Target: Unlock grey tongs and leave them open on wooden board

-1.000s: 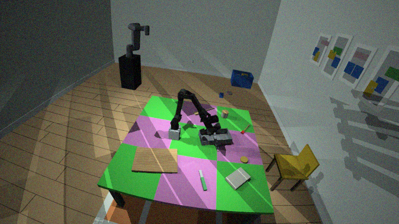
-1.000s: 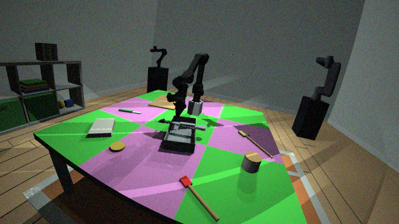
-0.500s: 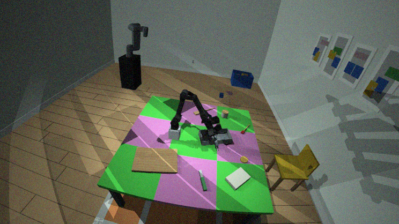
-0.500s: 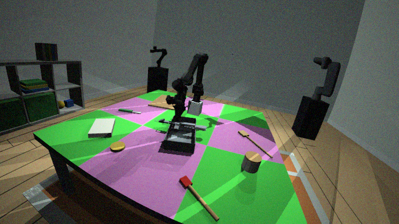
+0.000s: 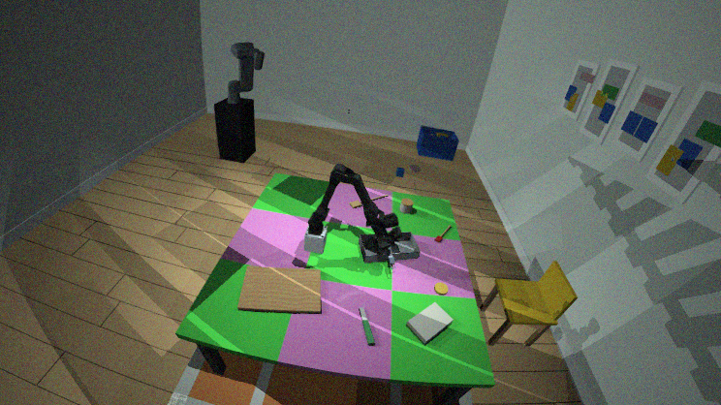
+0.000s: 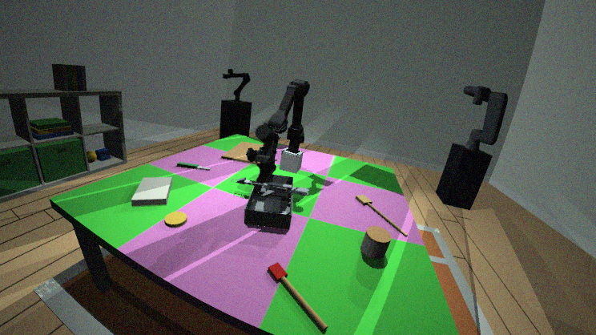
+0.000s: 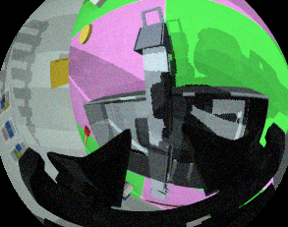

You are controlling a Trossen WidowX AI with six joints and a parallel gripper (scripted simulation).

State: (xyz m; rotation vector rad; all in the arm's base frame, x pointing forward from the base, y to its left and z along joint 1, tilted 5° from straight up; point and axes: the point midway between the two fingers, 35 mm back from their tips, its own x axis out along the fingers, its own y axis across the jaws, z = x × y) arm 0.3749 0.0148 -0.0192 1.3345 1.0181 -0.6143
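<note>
Green-and-pink checked table (image 5: 340,336) on plank floor (image 5: 106,230).

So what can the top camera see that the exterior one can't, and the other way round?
Only the top view shows the yellow chair, the blue crate and the wall posters. Only the exterior view shows the shelf unit and a second idle arm. Both show the checkered table, the roasting tin and the end effector above the tongs.
</note>
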